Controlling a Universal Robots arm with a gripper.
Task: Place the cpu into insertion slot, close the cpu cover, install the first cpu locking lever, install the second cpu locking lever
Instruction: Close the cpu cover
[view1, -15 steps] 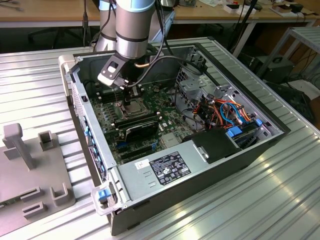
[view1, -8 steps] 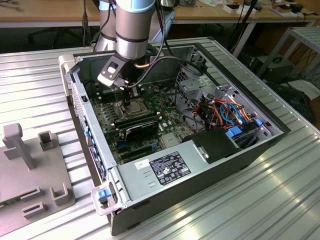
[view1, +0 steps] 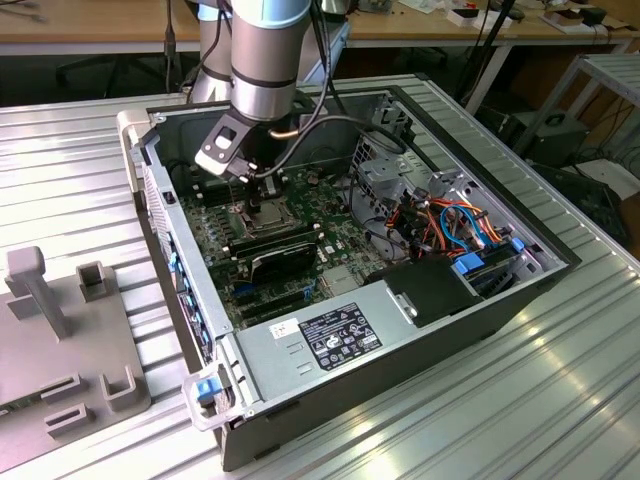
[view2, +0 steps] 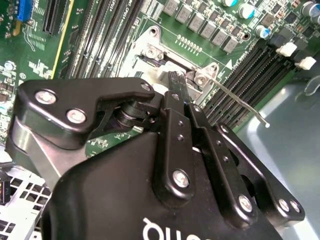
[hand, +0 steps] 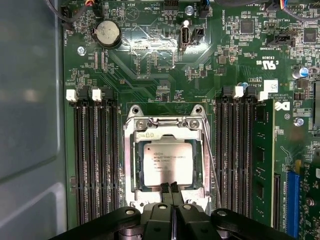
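Your claw (hand: 170, 188) has its two fingertips pressed together at the edge of the cpu (hand: 169, 162), which lies seated in the insertion slot (hand: 167, 119). You get that from the first wrist view, looking straight down on the slot. It shows one cpu, its silver-grey top visible through the window of the cpu cover (hand: 133, 167), which appears to lie flat around it. One thin wire locking lever (hand: 214, 170) runs just beside the slot, between it and a bank of long black memory slots (hand: 234, 155). A second bank (hand: 96, 160) flanks the slot's other side, and one coin cell battery (hand: 107, 32) sits farther off on the green board (hand: 150, 65).

The second wrist view gives you another angle: the claw (view2: 177, 87) seen from behind its black body. The same lever (view2: 235, 97) angles away from the slot, its hooked end past the memory slots.

The exterior view adds the setting. The arm (view1: 262, 70) reaches down into one open computer case (view1: 165, 215) on the ribbed metal worktop (view1: 560, 380), with the claw (view1: 262, 195) right over the slot. One grey fixture block (view1: 60, 330) stands outside the case, well apart from the slot.
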